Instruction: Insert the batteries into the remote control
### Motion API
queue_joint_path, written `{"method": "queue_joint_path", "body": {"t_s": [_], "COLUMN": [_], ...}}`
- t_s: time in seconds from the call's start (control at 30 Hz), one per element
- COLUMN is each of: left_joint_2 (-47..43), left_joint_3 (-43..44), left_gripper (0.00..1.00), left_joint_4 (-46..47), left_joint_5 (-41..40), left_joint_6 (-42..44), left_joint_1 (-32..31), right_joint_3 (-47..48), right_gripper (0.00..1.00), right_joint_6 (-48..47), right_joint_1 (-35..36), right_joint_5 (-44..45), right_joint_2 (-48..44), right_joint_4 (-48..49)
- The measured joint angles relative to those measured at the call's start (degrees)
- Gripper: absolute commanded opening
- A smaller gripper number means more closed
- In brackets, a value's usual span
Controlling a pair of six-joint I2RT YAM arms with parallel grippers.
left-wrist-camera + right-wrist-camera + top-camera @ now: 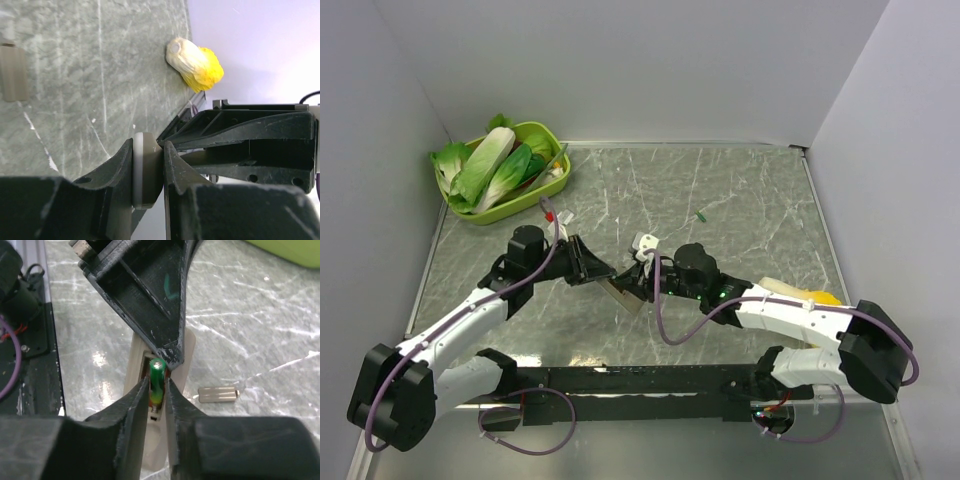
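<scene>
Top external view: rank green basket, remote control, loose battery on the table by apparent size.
1. green basket
2. remote control, partly covered, so its full size is unsure; still clearly bigger than the next
3. loose battery, a tiny green sliver

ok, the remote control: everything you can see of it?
The remote control is a slim beige-grey bar, plastic by its look, reverse side up, battery bay open; its cover lies apart on the table. The left gripper clamps one end. One green battery sits in the bay between the fingers of the right gripper; whether they grip it is unclear.
</scene>
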Motion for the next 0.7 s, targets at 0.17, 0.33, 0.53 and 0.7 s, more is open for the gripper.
{"method": "queue_joint_path", "body": {"t_s": [0.17, 0.33, 0.53, 0.7], "left_joint_2": [0.11, 0.15, 1.07, 1.40], "left_joint_3": [0.87, 1.18, 2.62, 4.22], "left_gripper": [0.01, 0.01, 0.01, 0.01], "left_joint_4": [-2.29, -3.23, -4.48, -4.96], "left_joint_5": [-1.73, -2.54, -3.56, -2.91], "left_joint_6": [0.98, 1.18, 1.27, 1.33], "left_joint_1": [0.24, 0.24, 0.24, 0.22], "right_joint_3": [0.04, 0.09, 0.15, -0.07], "right_gripper": [0.38, 0.50, 0.87, 1.00], "right_joint_6": [1.53, 2.73, 4.22, 4.13], "right_joint_1": [0.09, 0.11, 0.48, -1.36], "right_joint_5": [0.63, 0.31, 1.03, 2.43], "right_joint_2": [1.40, 1.73, 0.66, -1.99], "right_joint_4": [0.59, 0.72, -1.25, -6.51]}}
